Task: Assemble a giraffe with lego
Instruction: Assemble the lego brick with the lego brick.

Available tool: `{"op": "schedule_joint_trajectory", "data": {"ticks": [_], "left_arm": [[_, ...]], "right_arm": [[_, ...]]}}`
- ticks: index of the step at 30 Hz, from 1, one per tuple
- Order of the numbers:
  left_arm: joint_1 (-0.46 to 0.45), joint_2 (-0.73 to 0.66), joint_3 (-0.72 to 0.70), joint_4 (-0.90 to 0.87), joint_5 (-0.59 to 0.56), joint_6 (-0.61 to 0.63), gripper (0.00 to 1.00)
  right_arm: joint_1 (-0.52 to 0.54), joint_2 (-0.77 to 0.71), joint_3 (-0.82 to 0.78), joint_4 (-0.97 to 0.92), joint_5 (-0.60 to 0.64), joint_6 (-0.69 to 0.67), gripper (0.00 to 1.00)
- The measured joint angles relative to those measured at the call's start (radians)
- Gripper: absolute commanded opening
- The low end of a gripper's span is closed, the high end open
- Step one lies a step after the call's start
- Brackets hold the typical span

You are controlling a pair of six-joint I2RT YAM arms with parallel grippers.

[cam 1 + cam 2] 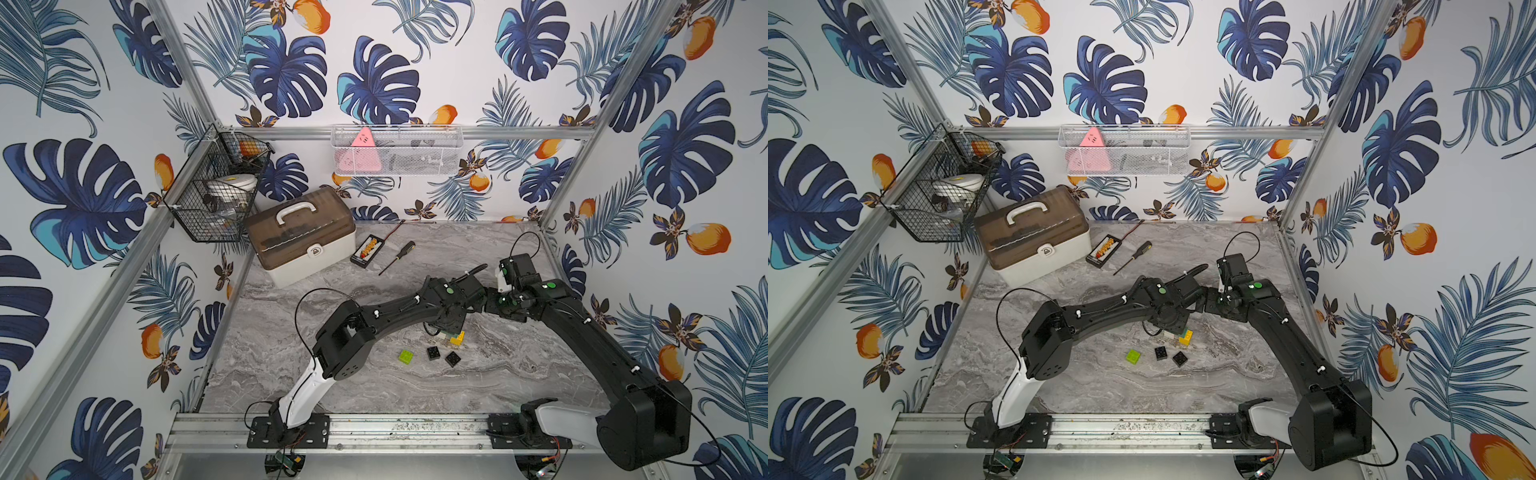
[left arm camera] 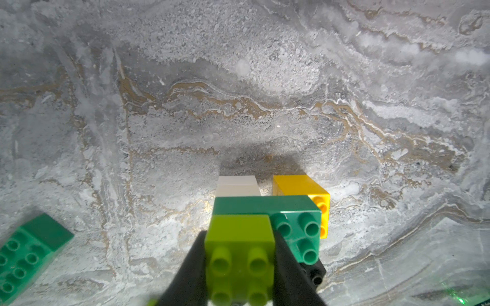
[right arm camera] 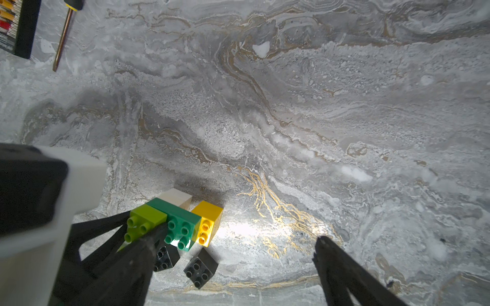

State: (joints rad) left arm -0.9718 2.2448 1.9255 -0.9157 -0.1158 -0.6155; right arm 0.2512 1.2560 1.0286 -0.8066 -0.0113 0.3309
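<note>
Grey marbled bench (image 1: 519,374) with gold veins. Roughly mid-bench, tucked under the left arm's wrist, sits the half-built giraffe (image 1: 456,338). It's a white brick (image 2: 237,185) and a yellow brick (image 2: 299,185) side by side with a gap between them. A long dark-green brick (image 2: 265,206) bridges their tops, and a lime brick (image 2: 240,238) is stacked on one end of that.

The left gripper (image 2: 240,265) is clamped on the lime brick, one finger each side. The right gripper (image 3: 230,275) hangs just beside it, jaws wide apart, nothing in them.

Loose nearby: a black brick (image 1: 433,353), a second black brick (image 1: 452,358), a spare lime brick (image 1: 406,355) and a spare dark-green brick (image 2: 29,254). Further back there's a toolbox (image 1: 303,237) and a screwdriver (image 1: 397,257). Leafy blue wallpaper (image 1: 291,75) all round.
</note>
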Motion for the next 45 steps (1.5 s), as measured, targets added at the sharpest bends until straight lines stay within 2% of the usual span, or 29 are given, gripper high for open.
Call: {"op": "schedule_joint_trajectory", "data": {"ticks": [24, 45], "left_arm": [[0.01, 0.007, 0.051, -0.017, 0.066, 0.018, 0.5], [0.014, -0.069, -0.049, -0.04, 0.119, 0.042, 0.51]], "right_arm": [[-0.031, 0.001, 0.001, -0.002, 0.014, -0.006, 0.97], [-0.07, 0.005, -0.017, -0.002, -0.002, -0.01, 0.97]]}}
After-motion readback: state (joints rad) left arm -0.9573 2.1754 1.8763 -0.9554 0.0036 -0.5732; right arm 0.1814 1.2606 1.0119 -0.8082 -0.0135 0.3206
